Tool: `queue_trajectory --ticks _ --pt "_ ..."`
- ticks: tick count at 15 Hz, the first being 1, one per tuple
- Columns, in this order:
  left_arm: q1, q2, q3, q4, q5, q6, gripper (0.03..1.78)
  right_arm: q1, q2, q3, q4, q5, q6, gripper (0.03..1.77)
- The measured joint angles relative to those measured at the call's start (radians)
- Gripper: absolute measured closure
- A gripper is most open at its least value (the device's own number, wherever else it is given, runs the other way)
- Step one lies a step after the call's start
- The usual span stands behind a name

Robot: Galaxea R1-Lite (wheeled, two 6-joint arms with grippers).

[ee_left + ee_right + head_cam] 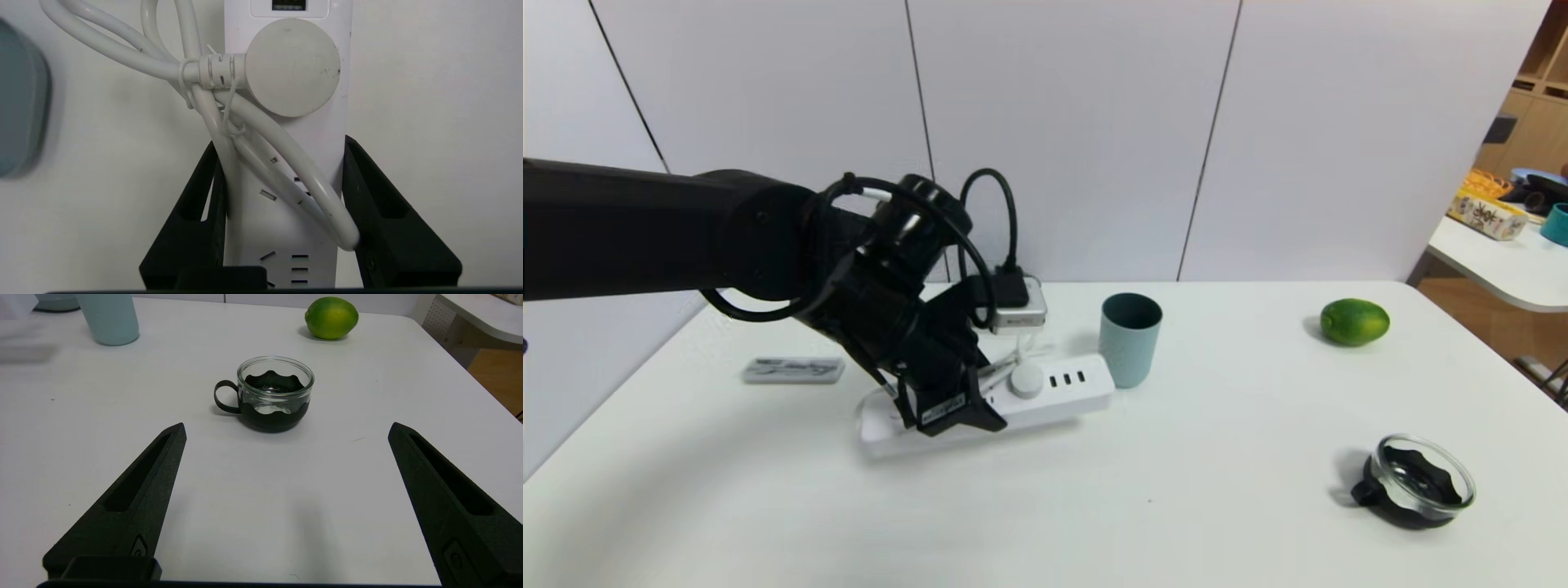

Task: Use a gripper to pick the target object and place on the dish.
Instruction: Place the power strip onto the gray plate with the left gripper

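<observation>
The left claw (pixel 947 404) pinches the long white plastic power strip (pixel 1045 392), held above the white worktop (pixel 1094 506) beside a blue-grey cup (pixel 1129 339). Lifting is done; a dish is partly visible. The right claw (pixel 286 465) hangs spread.

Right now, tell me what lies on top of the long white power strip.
On the long white power strip sit its round white plug and looped white cord. The black left tool straddles its sides, hiding the near end's sockets.

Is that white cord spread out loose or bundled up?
Bundled. The white cord is looped and tied at the round plug, lying on the power strip that the left gripper straddles.
</observation>
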Motion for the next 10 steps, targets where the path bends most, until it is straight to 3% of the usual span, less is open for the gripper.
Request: queue_trajectory --ticks 4,10 --pt "0.133 0.041 -0.118 -0.004 0.001 0.091 0.97 0.000 0.000 0.000 0.000 0.000 0.000 0.09" --pt "0.241 0.198 -0.381 -0.023 -0.045 0.256 0.97 0.000 0.000 0.000 0.001 0.000 -0.001 0.09"
